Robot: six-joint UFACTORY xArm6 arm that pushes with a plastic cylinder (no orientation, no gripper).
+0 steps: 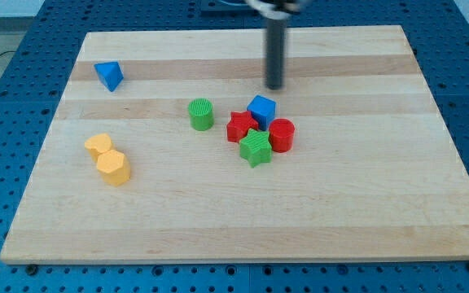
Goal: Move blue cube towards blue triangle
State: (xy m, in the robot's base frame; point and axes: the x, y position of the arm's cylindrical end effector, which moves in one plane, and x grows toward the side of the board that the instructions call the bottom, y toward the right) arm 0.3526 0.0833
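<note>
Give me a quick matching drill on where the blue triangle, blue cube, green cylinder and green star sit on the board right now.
Things:
1. blue triangle
2. blue cube
3. green cylinder
4. green star

Places:
A. standing alone, left of the red star
B. bottom of the cluster, touching the red cylinder
C. upper left of the board, alone
D. top of the cluster, just below my tip

Pairs: 1-C, 2-D, 3-A, 4-B
</note>
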